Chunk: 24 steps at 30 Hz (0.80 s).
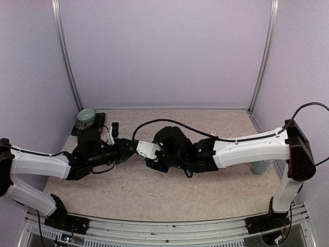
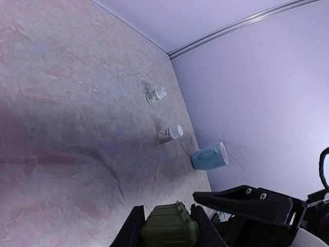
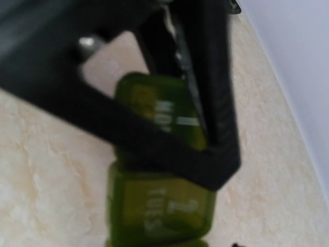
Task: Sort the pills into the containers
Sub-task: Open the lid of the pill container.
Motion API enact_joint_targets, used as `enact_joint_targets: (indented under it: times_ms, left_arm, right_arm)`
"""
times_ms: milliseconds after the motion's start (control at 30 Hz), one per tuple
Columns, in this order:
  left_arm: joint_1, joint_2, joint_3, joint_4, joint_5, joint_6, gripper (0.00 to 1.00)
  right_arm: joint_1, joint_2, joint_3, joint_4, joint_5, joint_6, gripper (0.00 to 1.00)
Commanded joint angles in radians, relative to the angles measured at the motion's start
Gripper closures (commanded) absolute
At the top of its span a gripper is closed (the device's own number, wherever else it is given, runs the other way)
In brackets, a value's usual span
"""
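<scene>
The containers point(image 2: 169, 226) are a dark green strip of joined lidded compartments, held well above the table. My left gripper point(image 2: 167, 212) is shut on the strip, one black finger on each side. In the right wrist view the containers point(image 3: 159, 211) fill the centre, with lids marked MON 1 and TUES 2. Blurred black fingers point(image 3: 169, 149) cross over the MON cell. One finger point(image 2: 241, 203) of my right gripper point(image 1: 147, 154) reaches in beside the strip; its other finger is hidden. In the top view both grippers meet at mid-table. I can make out no loose pills.
Two small white pill bottles point(image 2: 156, 94) point(image 2: 169, 134) stand upright toward the far right wall, near a pale blue mug point(image 2: 209, 156). A pale green bowl point(image 1: 86, 116) with small pale bits stands on a black stand point(image 1: 91, 128) at the back left.
</scene>
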Motion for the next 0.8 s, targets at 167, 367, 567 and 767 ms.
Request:
enact_joint_targets:
  times_ms: [167, 367, 567, 767]
  left_arm:
    - [-0.006, -0.018, -0.023, 0.026, 0.005, -0.005, 0.85]
    - [-0.004, -0.028, -0.021, 0.021, 0.003, -0.002, 0.86]
    - [-0.006, -0.034, -0.023, 0.017, 0.005, -0.001, 0.85]
    - [-0.01, -0.034, -0.024, 0.02, 0.005, -0.001, 0.86]
  right_arm:
    - [0.041, 0.038, 0.037, 0.028, 0.154, -0.063, 0.55]
    - [0.05, 0.039, 0.025, 0.035, 0.193, -0.082, 0.63]
    - [0.053, 0.03, 0.021, 0.051, 0.216, -0.099, 0.68]
    - [0.053, 0.038, 0.037, 0.034, 0.224, -0.088, 0.88]
